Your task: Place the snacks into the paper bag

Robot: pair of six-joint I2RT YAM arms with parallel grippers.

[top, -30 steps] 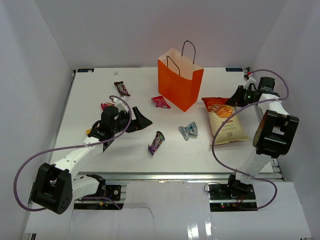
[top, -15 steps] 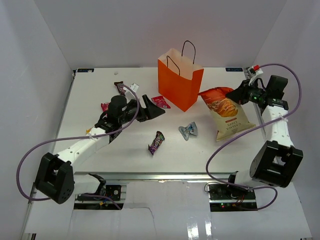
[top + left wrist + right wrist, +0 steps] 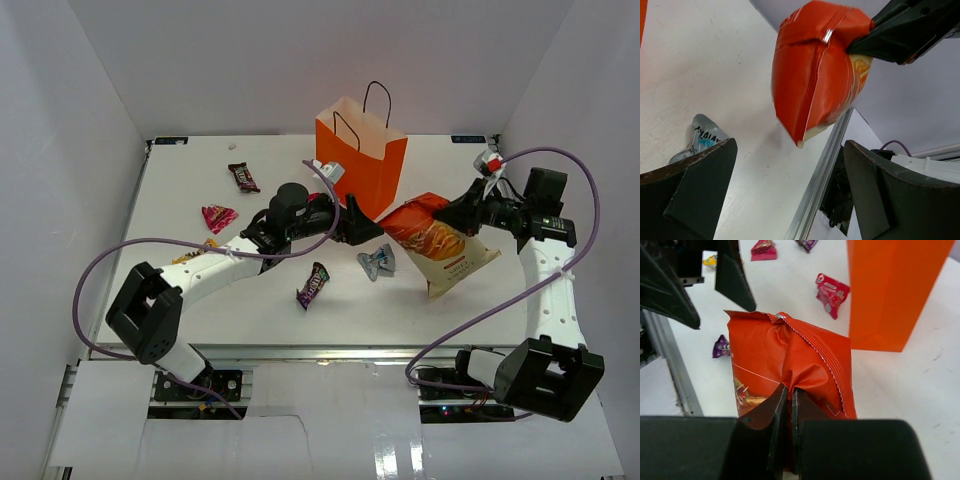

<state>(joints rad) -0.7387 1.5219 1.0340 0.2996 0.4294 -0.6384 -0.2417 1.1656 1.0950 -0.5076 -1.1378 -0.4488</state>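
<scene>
The orange paper bag stands upright at the back centre and also shows in the right wrist view. My right gripper is shut on the top edge of the large orange-yellow chip bag, holding it off the table right of the paper bag. My left gripper is open and empty, just left of the hanging chip bag. A silver-blue wrapper and a purple packet lie on the table in front.
A dark brown candy bar and a pink-red wrapper lie at the left. A red wrapper lies by the paper bag's left foot. The table's front rail runs well in front of my left gripper. White walls enclose the table.
My right gripper has lifted the chip bag off the table and carried it left toward the paper bag. My left arm has swung right, up to the chip bag.
</scene>
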